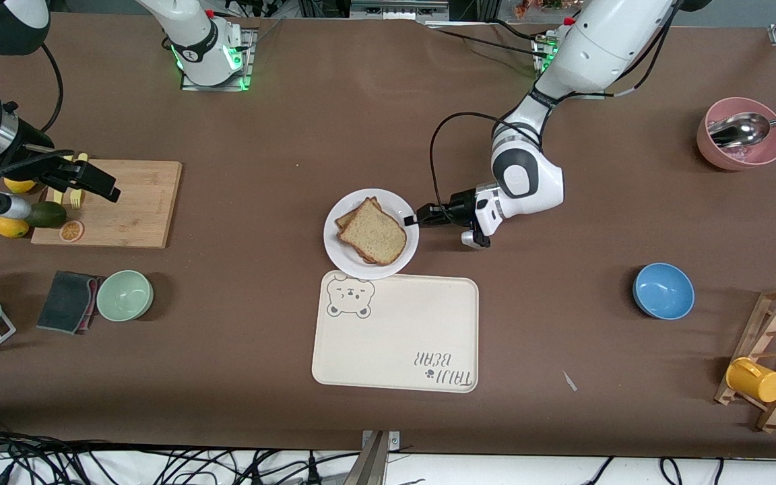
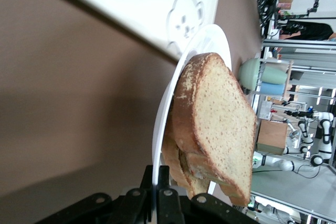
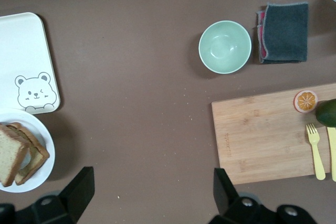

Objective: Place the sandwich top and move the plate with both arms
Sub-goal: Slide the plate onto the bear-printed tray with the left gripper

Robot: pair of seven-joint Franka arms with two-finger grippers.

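Note:
The white plate (image 1: 396, 203) is held up over mid-table, just farther from the front camera than the cream bear tray. The sandwich top (image 1: 374, 232), a plain speckled slice, lies on other bread slices on the plate. My left gripper (image 1: 416, 219) is low at the plate's edge toward the left arm's end, shut on the rim. In the left wrist view its fingers (image 2: 167, 174) clamp the plate rim (image 2: 207, 38), with the sandwich top (image 2: 220, 124) close by. My right gripper (image 1: 102, 183) is open and empty over the cutting board, apart from the plate (image 3: 44, 140).
The bear tray (image 1: 395, 333) lies below the plate's near side. A cutting board (image 1: 132, 205) with fruit and a yellow fork, a green bowl (image 1: 124, 295) and a dark cloth (image 1: 67, 301) lie toward the right arm's end. A blue bowl (image 1: 663, 290), pink bowl (image 1: 740, 135) and mug rack (image 1: 775, 357) lie toward the left arm's end.

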